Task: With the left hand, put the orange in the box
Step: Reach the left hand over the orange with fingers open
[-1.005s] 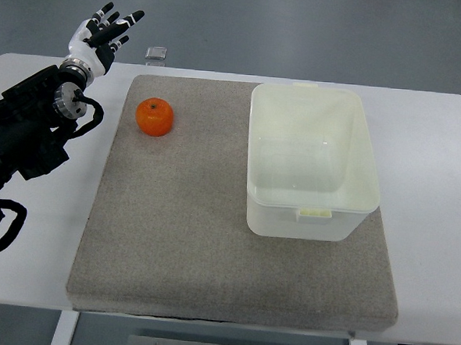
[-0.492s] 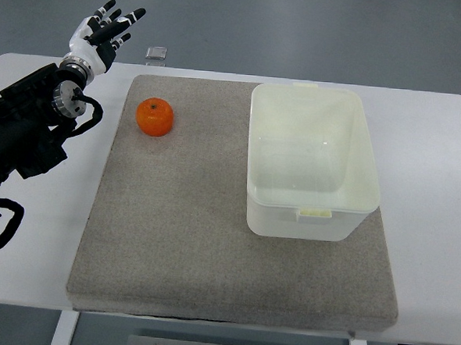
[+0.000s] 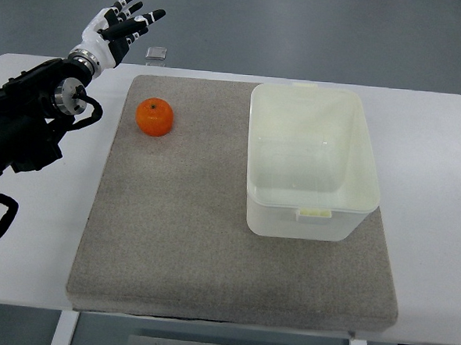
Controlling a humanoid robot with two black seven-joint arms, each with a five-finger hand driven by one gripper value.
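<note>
An orange (image 3: 154, 117) sits on the grey mat (image 3: 210, 242) near its far left corner. A white, empty plastic box (image 3: 312, 159) stands on the mat's right half. My left hand (image 3: 122, 27) is raised beyond the table's far left edge, above and to the left of the orange, with its fingers spread and holding nothing. Its black arm (image 3: 26, 121) comes in from the left edge. The right arm does not show.
The mat lies on a white table (image 3: 438, 232). A small clear object (image 3: 155, 54) rests at the table's far edge, just right of my left hand. Grey floor lies beyond the table.
My left hand has shifted to the right and slightly farther away, its fingers now pointing more toward the right. The orange and box have not moved.
</note>
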